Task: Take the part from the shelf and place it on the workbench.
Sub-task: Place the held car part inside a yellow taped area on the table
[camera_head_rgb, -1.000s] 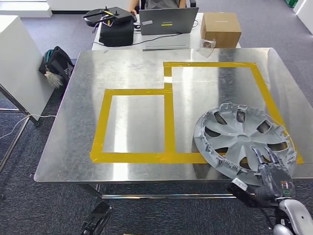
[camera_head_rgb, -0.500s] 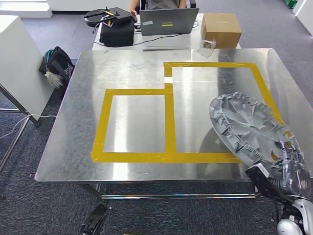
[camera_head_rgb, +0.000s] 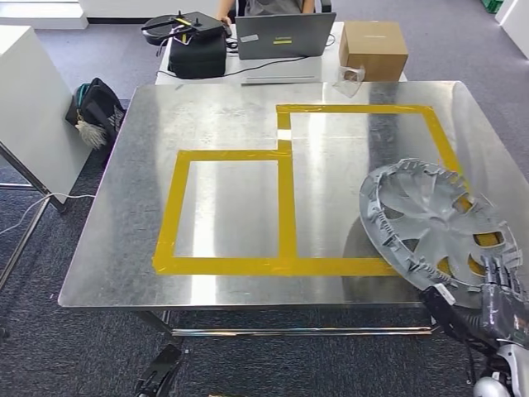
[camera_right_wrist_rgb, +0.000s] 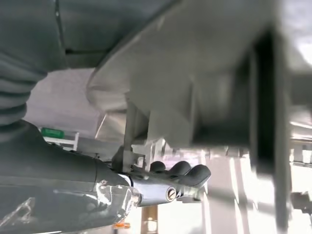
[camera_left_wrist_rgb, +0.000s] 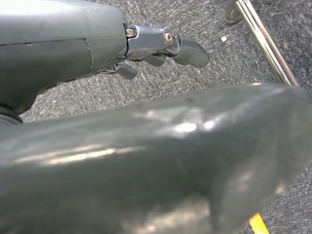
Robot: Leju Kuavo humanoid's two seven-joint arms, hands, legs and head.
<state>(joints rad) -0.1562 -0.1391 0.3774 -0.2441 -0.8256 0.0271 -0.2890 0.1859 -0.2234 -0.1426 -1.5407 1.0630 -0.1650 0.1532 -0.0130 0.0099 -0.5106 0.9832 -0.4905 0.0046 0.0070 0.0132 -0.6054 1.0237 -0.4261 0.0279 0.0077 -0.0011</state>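
Note:
The part is a silver wheel cover (camera_head_rgb: 431, 223) with spoke openings, tilted over the front right corner of the steel workbench (camera_head_rgb: 237, 116). Its near rim is raised and its far rim is low. My right hand (camera_head_rgb: 502, 294) grips that near rim at the lower right, past the table's front edge. The cover overlaps the right side of the yellow tape outline (camera_head_rgb: 286, 207). In the right wrist view the cover's grey underside (camera_right_wrist_rgb: 184, 73) is close above my right hand's fingers (camera_right_wrist_rgb: 173, 180). My left hand (camera_left_wrist_rgb: 162, 46) hangs over grey carpet, fingers extended and holding nothing.
Behind the workbench a second table carries a laptop (camera_head_rgb: 283, 35), a cardboard box (camera_head_rgb: 372, 48) and a black case (camera_head_rgb: 197, 45), with a person (camera_head_rgb: 268, 7) seated there. A dark backpack (camera_head_rgb: 97, 107) and a white panel (camera_head_rgb: 31, 107) stand on the left floor.
My right hand has carried the wheel cover to the right and tipped it up; over the last half second it has dropped lower and lies a little flatter.

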